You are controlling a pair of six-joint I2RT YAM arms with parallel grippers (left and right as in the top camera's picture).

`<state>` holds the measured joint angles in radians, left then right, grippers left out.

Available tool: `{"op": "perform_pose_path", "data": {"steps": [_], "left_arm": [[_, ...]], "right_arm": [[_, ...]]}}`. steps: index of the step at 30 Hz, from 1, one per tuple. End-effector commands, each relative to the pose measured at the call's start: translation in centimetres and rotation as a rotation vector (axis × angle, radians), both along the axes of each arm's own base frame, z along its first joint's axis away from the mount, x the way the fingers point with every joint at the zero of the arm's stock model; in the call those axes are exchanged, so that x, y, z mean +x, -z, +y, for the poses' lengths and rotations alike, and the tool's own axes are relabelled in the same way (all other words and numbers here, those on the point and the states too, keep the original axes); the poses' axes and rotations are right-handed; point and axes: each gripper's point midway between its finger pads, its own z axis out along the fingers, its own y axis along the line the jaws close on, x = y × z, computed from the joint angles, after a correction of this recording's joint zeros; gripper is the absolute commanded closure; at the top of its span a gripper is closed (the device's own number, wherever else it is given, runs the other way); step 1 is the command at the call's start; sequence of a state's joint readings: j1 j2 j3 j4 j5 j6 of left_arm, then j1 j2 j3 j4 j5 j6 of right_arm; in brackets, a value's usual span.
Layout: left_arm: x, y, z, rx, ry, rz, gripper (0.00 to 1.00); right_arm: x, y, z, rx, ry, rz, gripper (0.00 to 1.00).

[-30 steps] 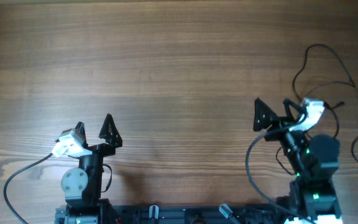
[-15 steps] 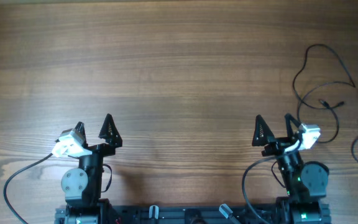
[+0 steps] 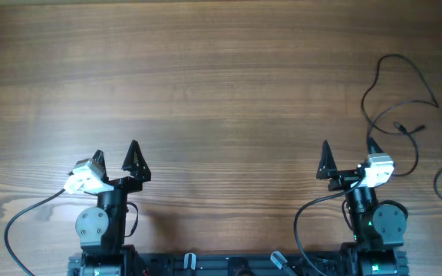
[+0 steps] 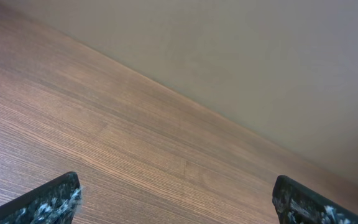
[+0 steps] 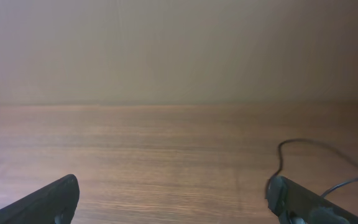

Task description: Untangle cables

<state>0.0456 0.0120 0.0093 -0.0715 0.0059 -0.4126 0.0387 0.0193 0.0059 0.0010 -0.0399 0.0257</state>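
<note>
Count: two arms, two grippers, one table (image 3: 221, 77). The cables (image 3: 399, 125) are thin dark strands in loose loops. You get one big loop with small plug ends, plus three short pieces cut by the frame edge. Can't tell whether those join up.

Pose: both arms are folded back at the near table edge, fingers pointing toward the far edge. The left gripper (image 3: 115, 149) has its jaws spread wide with nothing between them. The right gripper (image 3: 348, 146) is the same, spread and empty.

Cable location: ahead of and to the right of the right gripper. The nearest strand curves just beside its right finger, not touching. All of it is well apart from the left gripper, far off to its right.

Views: only overhead shows you the whole cable layout and both arms. The left wrist view is tilted; the left gripper (image 4: 176, 180) shows two finger tips over bare wood, with a beige wall (image 4: 260, 62) beyond. The right wrist view is level; the right gripper (image 5: 173, 182) has one strand of the cables (image 5: 280, 155) rising by its right finger.
</note>
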Motion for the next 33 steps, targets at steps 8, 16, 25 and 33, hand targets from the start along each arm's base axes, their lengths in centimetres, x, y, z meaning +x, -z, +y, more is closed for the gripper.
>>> {"op": "perform_pose_path", "data": {"steps": [8,16,25,33], "left_arm": [[-0.02,0.08,-0.32,0.015,0.018,-0.001,0.0],[-0.02,0.08,-0.32,0.015,0.018,-0.001,0.0],[-0.02,0.08,-0.32,0.015,0.018,-0.001,0.0],[-0.02,0.08,-0.32,0.014,0.017,-0.001,0.0]], "right_arm": [[-0.08,-0.37,-0.19,-0.116,0.012,-0.026,0.0],[-0.08,-0.37,-0.19,-0.097,0.012,-0.024,0.0],[-0.08,-0.37,-0.19,-0.097,0.012,-0.024,0.0],[-0.08,-0.37,-0.19,-0.097,0.012,-0.024,0.0]]}}
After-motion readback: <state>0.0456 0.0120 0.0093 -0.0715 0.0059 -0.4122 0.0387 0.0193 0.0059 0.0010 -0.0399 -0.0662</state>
